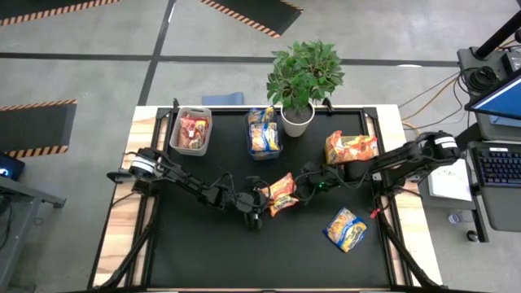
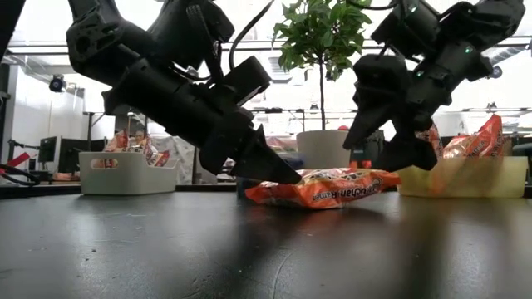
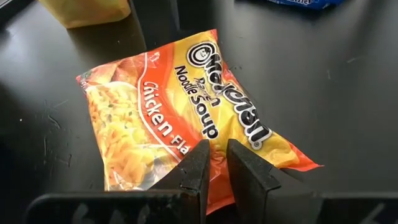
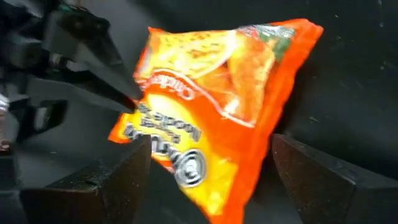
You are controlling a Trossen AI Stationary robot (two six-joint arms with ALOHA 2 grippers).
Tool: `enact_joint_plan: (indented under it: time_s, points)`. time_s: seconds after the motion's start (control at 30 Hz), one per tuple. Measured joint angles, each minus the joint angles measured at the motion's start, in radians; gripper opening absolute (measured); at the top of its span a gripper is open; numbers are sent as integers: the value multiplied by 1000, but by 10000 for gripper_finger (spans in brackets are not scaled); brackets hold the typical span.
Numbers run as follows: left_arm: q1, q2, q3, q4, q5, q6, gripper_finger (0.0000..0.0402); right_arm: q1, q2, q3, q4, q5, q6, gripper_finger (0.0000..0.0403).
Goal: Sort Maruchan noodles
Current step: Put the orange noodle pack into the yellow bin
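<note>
Left wrist view: left pincer (image 3: 214, 168) pressed nearly together, fingertips pinching the near edge of the orange chicken-flavour packet (image 3: 180, 118), which lies flat on the black surface (image 3: 348, 93). Same grip seen in low view, left pincer (image 2: 278, 173) angled down onto the end of the packet (image 2: 324, 188).

Right wrist view: right pincer (image 4: 208, 165) spread wide, fingers either side of the same packet (image 4: 217, 99), not touching it. In high view, right pincer (image 1: 313, 181) just beside the packet (image 1: 282, 194) on its right; left pincer (image 1: 262, 198) at its left edge.

Outward from that packet, high view:
- blue-and-yellow packet (image 1: 345, 228) lying loose on the surface, nearer the front edge and to the right, well apart.
- yellow bin (image 1: 348, 151) behind and to the right, holding orange packets (image 1: 352, 145) standing on edge.
- dark bin (image 1: 249, 140) behind, holding blue-and-yellow packets (image 1: 263, 130).
- pale bin (image 1: 174, 140) behind and to the left, holding red-orange packets (image 1: 193, 132).
- potted plant (image 1: 303, 77) at the back edge, between dark bin and yellow bin.
</note>
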Motion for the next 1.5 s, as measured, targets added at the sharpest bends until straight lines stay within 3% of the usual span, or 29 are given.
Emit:
enact_joint_plan:
  time_s: [0.2, 0.53, 1.27, 1.5]
  points:
    - [-1, 0, -19, 4, 2, 0, 40, -12, 96, 0, 110, -9, -34, 322]
    - [1, 4, -76, 48, 2, -32, 40, -13, 242, 9, 409, -129, -70, 310]
    - [0, 6, -68, 74, 3, -44, 40, -34, 294, 77, 395, -122, -73, 303]
    - [0, 6, -68, 83, 4, -44, 40, -34, 303, 78, 392, -121, -84, 233]
